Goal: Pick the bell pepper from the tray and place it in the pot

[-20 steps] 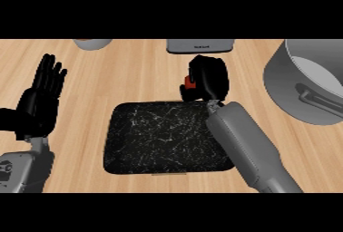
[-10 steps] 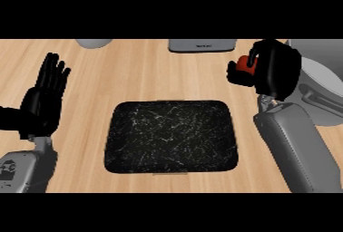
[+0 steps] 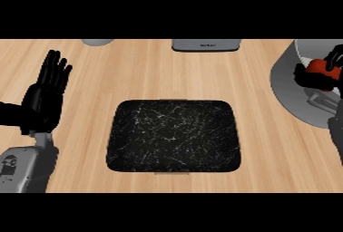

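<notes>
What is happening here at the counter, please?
The robot's right hand is curled round a red bell pepper and holds it over the grey pot at the right edge. The black tray in the middle has nothing on it. The left hand rests open at the left, fingers up.

left hand (image 3: 41, 102) open, fingers straight and pointing up toward the counter's far edge, resting near the left edge. its grey forearm (image 3: 25, 168) comes in at the lower left corner, wrist roughly in line with the hand. right hand (image 3: 323, 72) at the right edge near the far right corner, fingers curled round something red, partly cut off. only a sliver of the right forearm (image 3: 335, 136) shows below it along the right edge.
</notes>
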`<state>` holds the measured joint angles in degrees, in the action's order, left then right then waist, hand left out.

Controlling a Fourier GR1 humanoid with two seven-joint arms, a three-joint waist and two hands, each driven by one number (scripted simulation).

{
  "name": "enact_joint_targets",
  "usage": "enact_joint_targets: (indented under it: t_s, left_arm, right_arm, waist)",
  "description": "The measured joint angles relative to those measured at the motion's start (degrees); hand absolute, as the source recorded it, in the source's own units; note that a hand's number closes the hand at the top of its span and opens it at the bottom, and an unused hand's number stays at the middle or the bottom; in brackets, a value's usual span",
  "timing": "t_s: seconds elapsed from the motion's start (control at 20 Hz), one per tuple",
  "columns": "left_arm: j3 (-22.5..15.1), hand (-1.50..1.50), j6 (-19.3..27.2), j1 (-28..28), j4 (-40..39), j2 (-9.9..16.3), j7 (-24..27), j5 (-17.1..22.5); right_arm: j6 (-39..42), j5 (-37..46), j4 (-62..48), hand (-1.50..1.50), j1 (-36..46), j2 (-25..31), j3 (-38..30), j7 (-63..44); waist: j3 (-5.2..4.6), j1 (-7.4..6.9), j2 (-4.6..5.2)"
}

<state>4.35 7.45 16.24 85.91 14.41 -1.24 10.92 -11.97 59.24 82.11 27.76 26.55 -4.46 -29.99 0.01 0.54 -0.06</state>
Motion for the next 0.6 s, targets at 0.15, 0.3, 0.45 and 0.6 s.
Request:
enact_joint_targets:
  t_s: [0.15, 0.3, 0.45, 0.6]
  left_arm:
    - [-0.25, 0.0, 0.2, 0.31, 0.42, -0.43, -0.53, -0.4]
    - [-0.27, 0.0, 0.21, 0.21, 0.89, -0.68, -0.62, -0.86]
    - [-0.53, 0.0, 0.15, -0.39, 1.76, -1.17, -0.67, -1.17]
    - [-0.49, 0.0, 0.13, -0.51, 1.88, -1.51, -0.66, -1.51]
  right_arm:
    - [-2.86, -3.89, -4.27, 1.5, -2.03, 2.6, -4.74, 6.16]
    - [-4.81, -7.35, -10.68, 1.5, -1.39, 4.99, -8.53, 12.69]
    - [-6.96, -10.13, -18.99, 1.5, 0.3, 6.95, -11.42, 19.81]
    - [-9.2, -12.16, -26.37, 1.5, 1.04, 8.87, -13.87, 26.73]
  waist:
    - [0.02, -0.27, 0.07]
    - [0.04, -0.58, 0.14]
    - [0.04, -0.94, 0.21]
    - [0.06, -1.04, 0.24]
